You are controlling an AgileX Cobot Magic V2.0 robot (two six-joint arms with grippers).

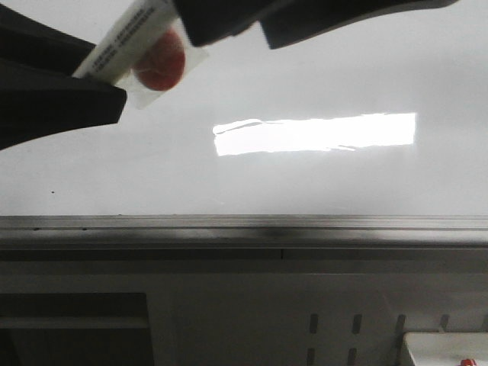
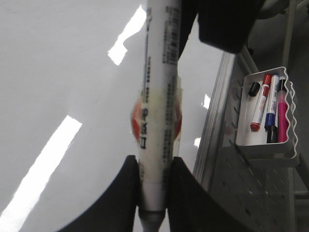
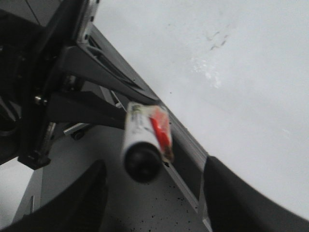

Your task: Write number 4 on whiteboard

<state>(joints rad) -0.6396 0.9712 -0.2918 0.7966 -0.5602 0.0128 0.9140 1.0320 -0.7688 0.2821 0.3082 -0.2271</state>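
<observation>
The whiteboard (image 1: 320,69) is glossy white with a bright rectangular reflection; no number 4 shows on it in any view. My left gripper (image 2: 154,166) is shut on a white marker (image 2: 157,87) with a red label, held in front of the board; both also show at the top left of the front view, the gripper (image 1: 95,72) and the marker (image 1: 130,38). My right gripper (image 3: 154,191) is open, its fingers (image 3: 231,193) wide apart. The marker's black end (image 3: 141,162) faces it, just ahead of the jaws and not touched by them.
A grey metal rail (image 1: 244,225) runs along the board's lower edge, with a perforated grey frame below. A white tray (image 2: 268,140) on the frame holds several spare markers. Faint grey smudges (image 3: 217,41) mark the board.
</observation>
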